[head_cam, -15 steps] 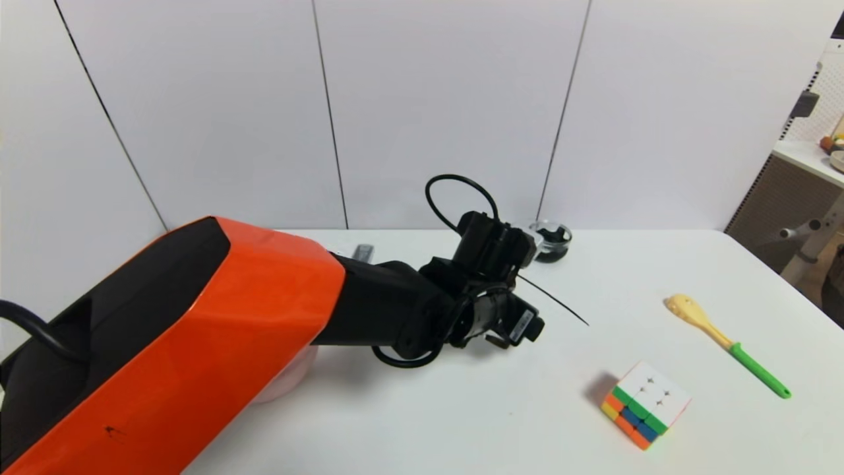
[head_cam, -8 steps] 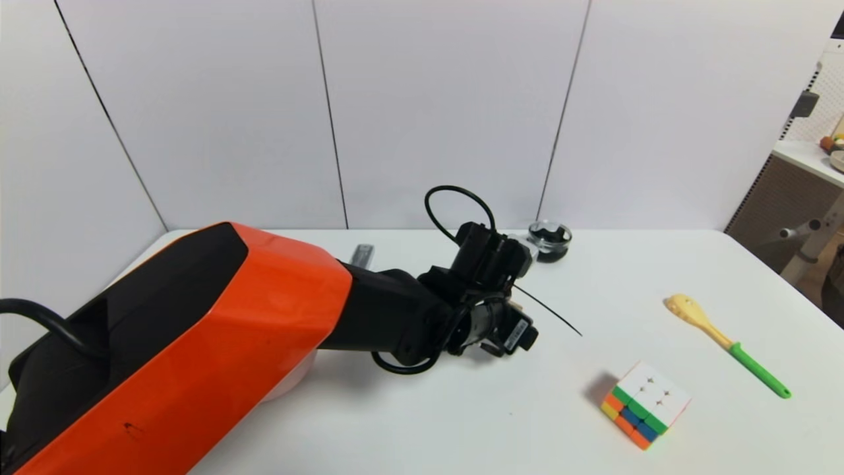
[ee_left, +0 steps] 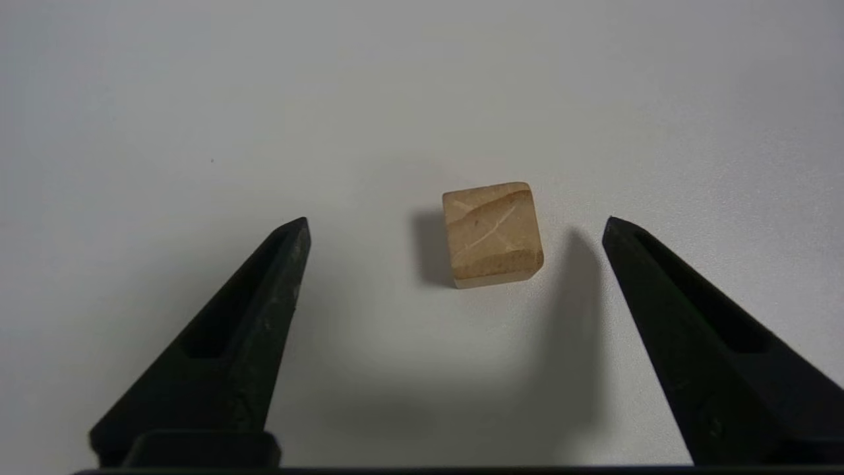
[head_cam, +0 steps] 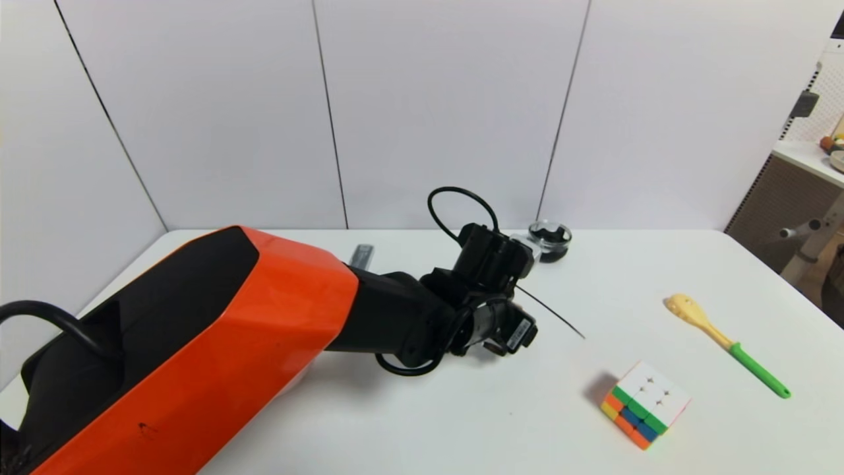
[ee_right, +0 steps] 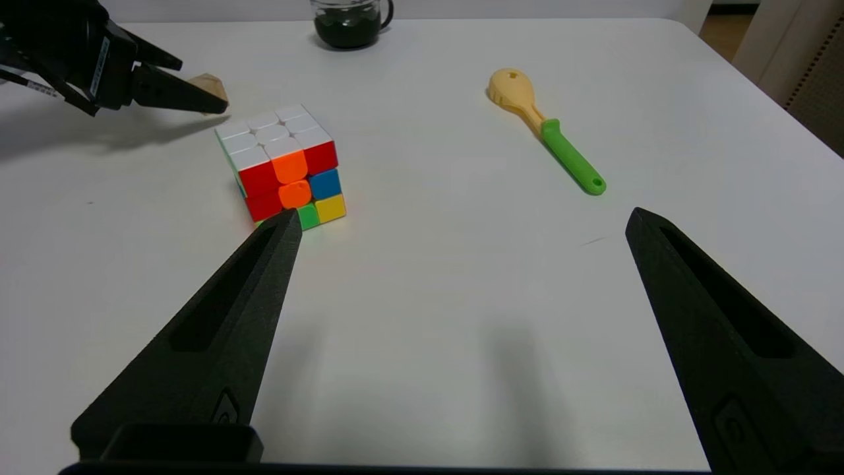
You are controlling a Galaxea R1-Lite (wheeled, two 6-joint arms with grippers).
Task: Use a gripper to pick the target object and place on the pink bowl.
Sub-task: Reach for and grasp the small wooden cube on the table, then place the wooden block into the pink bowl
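Reaching low over the white table (head_cam: 461, 415), the left gripper (ee_left: 455, 227) is hanging just above the surface with its two black fingers (ee_left: 264, 297) spread apart, and the small wooden cube (ee_left: 492, 235) is sitting on the table in the gap between them — nearer one fingertip than the other, touched by neither. The cube is lying flat, pale brown with lighter grain lines across its top face, and is casting a small shadow to one side. In the head view the orange-and-black left arm (head_cam: 217, 343) is stretching in from the near left toward the middle of the table, its bulk covering the cube and most of the pink bowl (head_cam: 300, 379), of which only a pale sliver is showing beneath the arm's underside. Well apart from the gripper, a multicoloured puzzle cube (head_cam: 645, 404) is standing at the near right of the table, and a yellow spoon with a green handle (head_cam: 725, 344) is lying farther right of it. A small glass mug with dark contents is sitting at the far edge by the wall, just beyond the left wrist. The right gripper (ee_right: 461, 224) is idling over the near right part of the table, its fingers also standing wide apart and holding nothing — from there the left gripper's fingertip is showing against the wooden cube's side.
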